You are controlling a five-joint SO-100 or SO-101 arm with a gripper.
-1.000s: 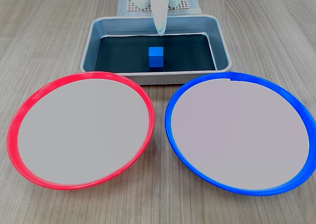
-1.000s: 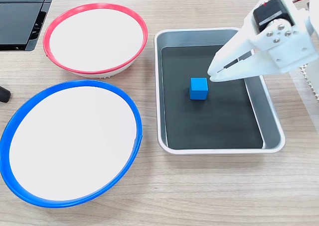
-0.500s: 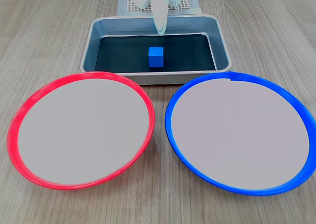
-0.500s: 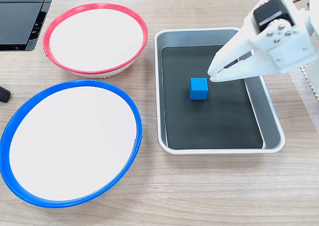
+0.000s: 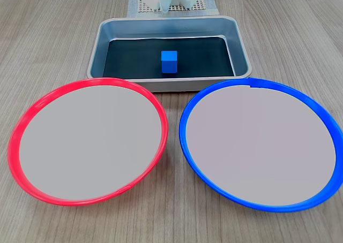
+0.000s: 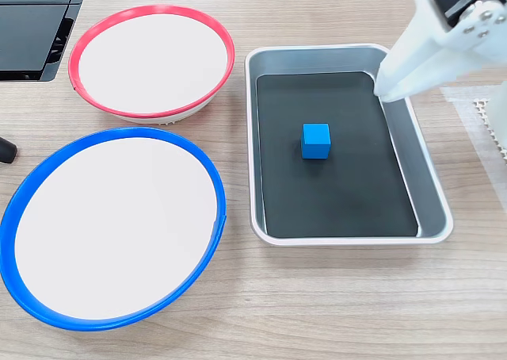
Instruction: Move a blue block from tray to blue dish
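Retreated end effector [image 6: 383, 93], closed and empty, leaves one blue block [image 6: 316, 140] in one tray [image 6: 432, 187].

Blue dish [image 5: 327, 125] right rim cropped; jaws' gap unreadable.

The blue block [image 5: 169, 61] sits mid-tray [image 5: 96, 55] on the dark bottom — nearer the camera, a red-rimmed dish [image 5: 19, 133] left, the blue dish [image 5: 185, 130] right
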